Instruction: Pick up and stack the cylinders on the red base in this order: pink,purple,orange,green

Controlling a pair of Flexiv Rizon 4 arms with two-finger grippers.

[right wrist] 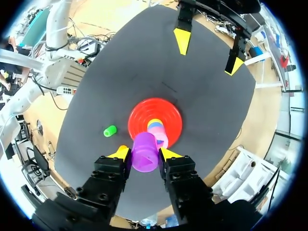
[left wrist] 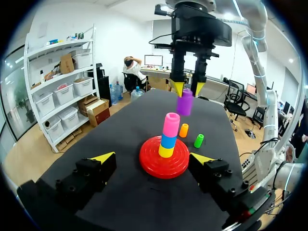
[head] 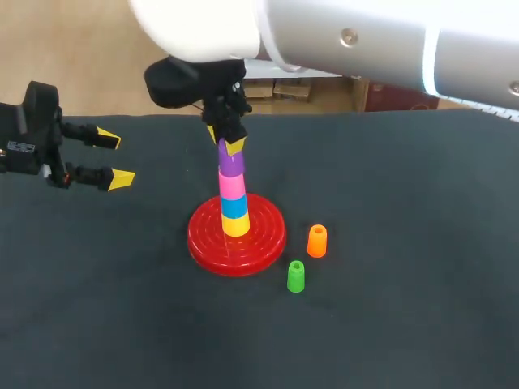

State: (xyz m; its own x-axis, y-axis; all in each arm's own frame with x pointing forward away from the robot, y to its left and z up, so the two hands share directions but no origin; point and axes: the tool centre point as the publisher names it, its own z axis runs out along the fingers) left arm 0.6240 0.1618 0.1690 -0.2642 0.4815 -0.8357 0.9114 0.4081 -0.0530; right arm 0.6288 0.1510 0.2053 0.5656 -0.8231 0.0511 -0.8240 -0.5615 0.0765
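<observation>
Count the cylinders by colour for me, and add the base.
yellow cylinder: 1
blue cylinder: 1
pink cylinder: 1
purple cylinder: 1
orange cylinder: 1
green cylinder: 1
red base: 1
Total: 7

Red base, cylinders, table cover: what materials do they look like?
Red base: likely moulded plastic, glossy; light glints on its concentric ridges. Purple cylinder, orange cylinder, green cylinder: smooth plastic by the look, uniform saturated colour. Table cover: looks like dark matte cloth or felt, no shine; can't tell which.
</observation>
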